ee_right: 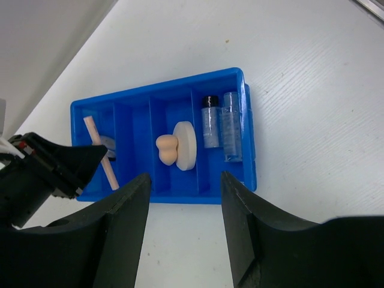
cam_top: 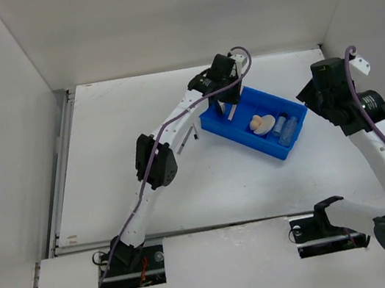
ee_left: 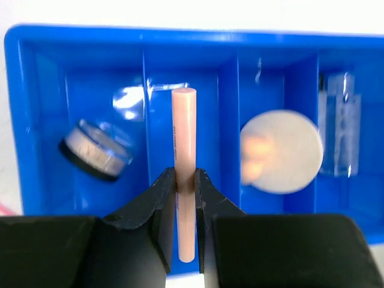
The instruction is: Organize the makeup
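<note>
The left gripper (ee_left: 186,180) is clamped narrow on a smooth, round-ended pink stick (ee_left: 183,138) that points down into the glossy blue plastic tray (ee_left: 78,39) beneath it. A round, clear-lidded compact (ee_left: 96,150) lies just left. Placing seems underway: lower, then release. The right gripper (ee_right: 183,192) hangs half-spread and empty above the tray.

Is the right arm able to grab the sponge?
Probably yes. The right tool is open and facing the tray, and the sponge lies uncovered, though a white disc sits close beside it.
</note>
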`<state>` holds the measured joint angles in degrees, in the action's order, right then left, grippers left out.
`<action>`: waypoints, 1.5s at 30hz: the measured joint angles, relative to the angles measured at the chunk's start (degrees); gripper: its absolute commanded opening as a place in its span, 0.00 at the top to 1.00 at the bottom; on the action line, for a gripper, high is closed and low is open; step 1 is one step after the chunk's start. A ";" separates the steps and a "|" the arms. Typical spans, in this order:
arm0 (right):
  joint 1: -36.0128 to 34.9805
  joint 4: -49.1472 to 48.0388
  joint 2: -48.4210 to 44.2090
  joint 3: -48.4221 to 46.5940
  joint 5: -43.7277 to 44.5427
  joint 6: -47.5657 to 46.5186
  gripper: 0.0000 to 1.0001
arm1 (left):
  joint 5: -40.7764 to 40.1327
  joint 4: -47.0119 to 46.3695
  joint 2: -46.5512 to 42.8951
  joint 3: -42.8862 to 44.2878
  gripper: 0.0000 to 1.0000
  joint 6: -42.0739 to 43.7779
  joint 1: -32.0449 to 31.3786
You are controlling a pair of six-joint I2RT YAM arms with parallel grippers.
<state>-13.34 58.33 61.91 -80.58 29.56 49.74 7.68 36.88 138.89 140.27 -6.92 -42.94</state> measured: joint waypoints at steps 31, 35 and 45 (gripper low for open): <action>0.00 2.64 -1.90 2.29 -0.44 0.57 0.44 | -11.76 -2.84 -19.30 -21.31 0.40 -4.35 0.35; 0.00 0.94 -0.44 3.56 -2.21 0.15 0.44 | -19.21 -3.23 -35.26 -36.57 0.58 -3.48 2.16; 0.00 -3.37 3.37 4.02 -6.05 -0.70 0.44 | -18.38 -6.69 -37.07 -61.68 0.48 -3.67 9.38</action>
<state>-13.34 54.96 65.28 -76.55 23.51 49.04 -10.70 30.20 101.82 78.59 -10.59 -33.56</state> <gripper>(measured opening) 0.557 0.522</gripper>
